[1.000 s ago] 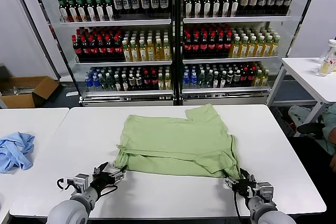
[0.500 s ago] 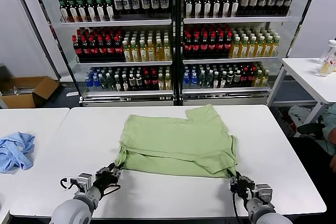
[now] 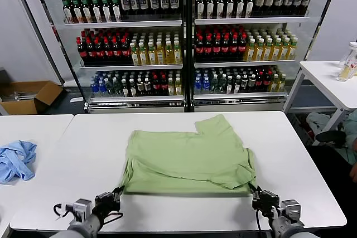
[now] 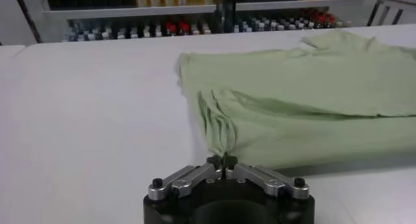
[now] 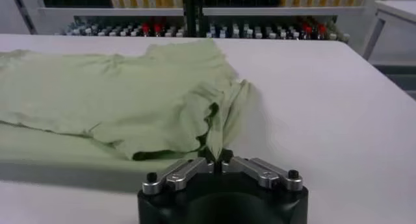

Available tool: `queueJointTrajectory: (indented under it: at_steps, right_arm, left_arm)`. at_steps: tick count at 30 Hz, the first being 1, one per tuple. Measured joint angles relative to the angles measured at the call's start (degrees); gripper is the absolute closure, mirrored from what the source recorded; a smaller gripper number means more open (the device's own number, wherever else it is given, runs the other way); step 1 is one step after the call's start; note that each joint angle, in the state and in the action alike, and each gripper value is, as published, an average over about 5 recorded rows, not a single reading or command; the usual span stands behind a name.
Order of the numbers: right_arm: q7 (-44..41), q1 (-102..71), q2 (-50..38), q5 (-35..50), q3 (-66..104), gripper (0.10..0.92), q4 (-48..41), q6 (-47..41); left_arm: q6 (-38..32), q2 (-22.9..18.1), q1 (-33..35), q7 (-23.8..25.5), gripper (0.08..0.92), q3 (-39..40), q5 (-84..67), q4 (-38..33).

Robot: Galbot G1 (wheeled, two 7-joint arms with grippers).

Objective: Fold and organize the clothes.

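The green shirt (image 3: 187,160) lies partly folded on the white bench (image 3: 301,154). The left gripper (image 3: 116,197) pinches its near left corner and the right gripper (image 3: 257,196) its near right corner. Judging by this, more folds remain, then tidying.

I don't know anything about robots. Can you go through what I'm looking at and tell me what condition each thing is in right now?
green shirt: partly folded, lying on the white table, near edge pinched at both corners.
left gripper: shut on the shirt's near left corner.
right gripper: shut on the shirt's near right corner.
blue garment: crumpled, on the neighbouring table to the left.
cardboard box: open, on the floor.
drinks cooler: shelves full of bottles.
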Motion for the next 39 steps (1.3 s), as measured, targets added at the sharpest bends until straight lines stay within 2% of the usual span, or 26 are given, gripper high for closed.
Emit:
queueJointTrajectory:
  at_steps: [6, 10, 21, 30, 35, 39]
  right_arm:
    - [-0.73, -2.84, 0.19, -1.45, 0.41, 0.877, 1.52, 0.53]
    - [-1.09, -4.36, 0.26, -2.35, 0.63, 0.794, 2.65, 0.46]
    - [-1.18, -6.06, -1.63, -0.99, 5.04, 0.474, 7.74, -1.07]
    - [1.51, 5.37, -3.85, 2.54, 2.85, 0.225, 5.23, -3.31]
    - [3.03, 16.08, -3.53, 3.83, -2.82, 0.204, -0.30, -4.03]
    - [4.21, 25.72, -2.27, 4.88, -8.30, 0.202, -6.34, -4.40]
  left_arm:
    - [0.52, -0.21, 7.02, -1.20, 0.919, -1.61, 1.81, -4.91]
    - [0.77, -0.29, 10.54, -1.51, 0.897, -2.42, 3.39, -7.11]
    - [0.88, 0.01, 12.89, -1.72, 0.594, -5.79, 3.72, -11.46]
    - [-1.02, 2.74, 6.18, -0.18, 0.334, -6.32, -0.69, -9.98]
    - [-1.86, 4.83, -1.13, 1.07, 0.207, -4.44, -3.90, -5.10]
    - [-2.20, 6.33, -7.57, 2.14, 0.181, -2.08, -5.62, -0.19]
